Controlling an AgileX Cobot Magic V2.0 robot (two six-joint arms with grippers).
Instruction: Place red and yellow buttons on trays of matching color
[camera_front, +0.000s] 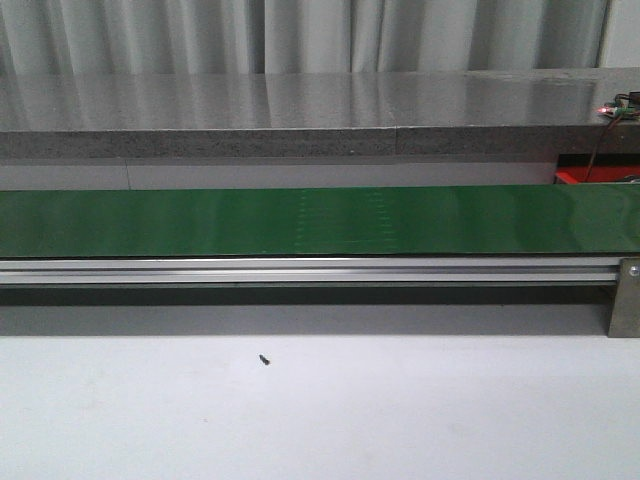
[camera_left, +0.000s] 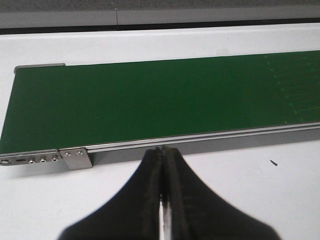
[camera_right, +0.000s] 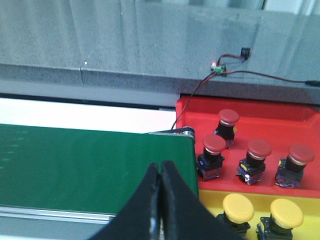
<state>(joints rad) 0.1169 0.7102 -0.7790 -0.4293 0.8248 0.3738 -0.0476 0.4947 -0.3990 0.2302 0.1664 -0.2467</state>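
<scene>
In the right wrist view a red tray (camera_right: 200, 112) holds several red buttons (camera_right: 215, 145), standing upright. Beside it a yellow tray (camera_right: 212, 202) holds two yellow buttons (camera_right: 238, 206). Both trays sit just past the right end of the green conveyor belt (camera_right: 90, 170). My right gripper (camera_right: 160, 167) is shut and empty, over the belt's end, short of the trays. My left gripper (camera_left: 163, 152) is shut and empty, just in front of the belt's near rail by its left end. In the front view only a corner of the red tray (camera_front: 575, 177) shows; neither gripper appears there.
A grey stone ledge (camera_front: 300, 120) runs behind the belt (camera_front: 300, 222). A small circuit board with red and black wires (camera_right: 220, 69) sits on the ledge above the red tray. A small dark speck (camera_front: 264, 359) lies on the white table in front of the belt's metal rail (camera_front: 300, 270).
</scene>
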